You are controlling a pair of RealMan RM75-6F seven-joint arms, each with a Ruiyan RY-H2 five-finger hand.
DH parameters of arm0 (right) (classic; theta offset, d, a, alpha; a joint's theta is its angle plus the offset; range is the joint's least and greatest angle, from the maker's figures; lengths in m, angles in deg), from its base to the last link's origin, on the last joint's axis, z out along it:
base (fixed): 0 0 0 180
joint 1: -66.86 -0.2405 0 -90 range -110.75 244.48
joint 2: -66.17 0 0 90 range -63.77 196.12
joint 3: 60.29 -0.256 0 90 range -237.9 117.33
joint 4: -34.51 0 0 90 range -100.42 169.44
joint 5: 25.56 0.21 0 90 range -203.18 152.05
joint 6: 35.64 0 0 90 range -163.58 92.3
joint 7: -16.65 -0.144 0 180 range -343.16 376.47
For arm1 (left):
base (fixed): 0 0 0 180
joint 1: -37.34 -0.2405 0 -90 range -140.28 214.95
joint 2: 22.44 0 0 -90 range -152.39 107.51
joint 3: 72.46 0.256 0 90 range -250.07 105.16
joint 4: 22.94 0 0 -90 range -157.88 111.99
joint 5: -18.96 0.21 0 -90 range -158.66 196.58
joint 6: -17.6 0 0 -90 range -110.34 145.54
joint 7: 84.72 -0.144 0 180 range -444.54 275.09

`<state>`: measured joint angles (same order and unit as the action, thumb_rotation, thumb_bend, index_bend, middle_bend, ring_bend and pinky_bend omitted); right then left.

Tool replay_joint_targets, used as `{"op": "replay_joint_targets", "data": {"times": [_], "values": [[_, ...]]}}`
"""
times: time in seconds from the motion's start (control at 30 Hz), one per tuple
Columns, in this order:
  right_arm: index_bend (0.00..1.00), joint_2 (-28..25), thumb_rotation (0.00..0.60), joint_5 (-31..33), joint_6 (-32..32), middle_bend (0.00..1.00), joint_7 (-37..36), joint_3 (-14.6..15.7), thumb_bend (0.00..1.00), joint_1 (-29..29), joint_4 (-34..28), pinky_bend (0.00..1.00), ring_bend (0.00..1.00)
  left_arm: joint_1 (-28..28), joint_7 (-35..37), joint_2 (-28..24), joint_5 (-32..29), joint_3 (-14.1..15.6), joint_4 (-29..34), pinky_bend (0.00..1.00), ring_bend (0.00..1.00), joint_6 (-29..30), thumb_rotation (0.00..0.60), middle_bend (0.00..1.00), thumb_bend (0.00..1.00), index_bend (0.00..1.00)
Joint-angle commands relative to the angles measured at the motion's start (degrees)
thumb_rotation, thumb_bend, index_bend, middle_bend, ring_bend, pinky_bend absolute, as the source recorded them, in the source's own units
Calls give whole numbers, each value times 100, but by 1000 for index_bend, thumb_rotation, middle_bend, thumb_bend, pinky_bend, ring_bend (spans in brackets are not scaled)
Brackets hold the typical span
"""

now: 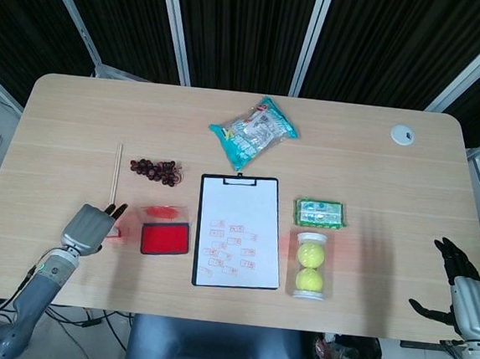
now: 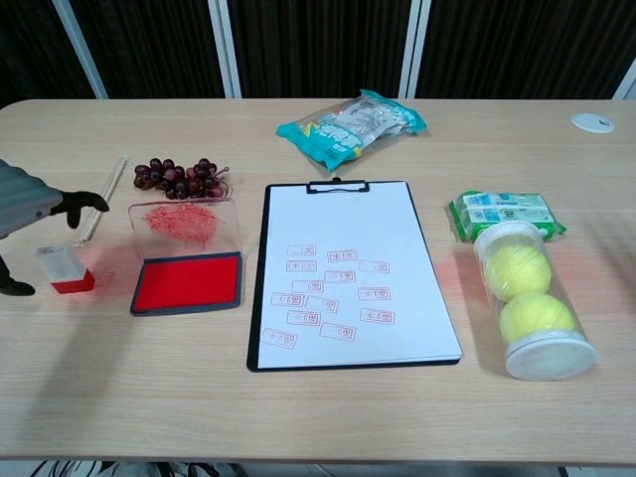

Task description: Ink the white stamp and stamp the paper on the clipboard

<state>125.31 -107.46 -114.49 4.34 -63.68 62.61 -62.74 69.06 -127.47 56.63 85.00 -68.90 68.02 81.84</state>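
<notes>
The white stamp (image 2: pixel 64 268), with its red base, stands upright on the table left of the open red ink pad (image 2: pixel 189 281). My left hand (image 2: pixel 25 204) hovers just left of and above the stamp with its fingers spread, holding nothing. From the head view the left hand (image 1: pixel 85 227) lies beside the ink pad (image 1: pixel 165 239). The clipboard (image 2: pixel 343 268) lies in the middle, and its paper bears several red stamp marks. My right hand (image 1: pixel 458 287) hangs open above the table's right end.
The ink pad's clear lid (image 2: pixel 184 221) lies behind the pad, smeared red. Grapes (image 2: pixel 179 176) and a wooden stick (image 2: pixel 107 194) are behind the stamp. A snack bag (image 2: pixel 350 127), a green packet (image 2: pixel 502 214), a tennis ball tube (image 2: pixel 527 298) and a white disc (image 2: pixel 592 122) are also on the table.
</notes>
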Motion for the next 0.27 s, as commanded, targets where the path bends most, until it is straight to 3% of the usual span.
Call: {"op": "replay_joint_targets", "data": {"times": [0.03,0.13,0.27], "values": [[0,6,600,-6,-4,0,18,2,152,-1,8,135,0,-375,605,-387,595,123,477,299,173,612,600,41,71,3],[0,19,600,-14,-15,0,50,3,152,-1,22,135,0,-714,1203,-546,1216,293,565,62,4,1178,600,0,70,0],[0,29,600,-34,-38,0,102,7,152,3,33,135,0,-1145,1986,-578,1853,484,342,0,0,1870,600,0,68,0]]}}
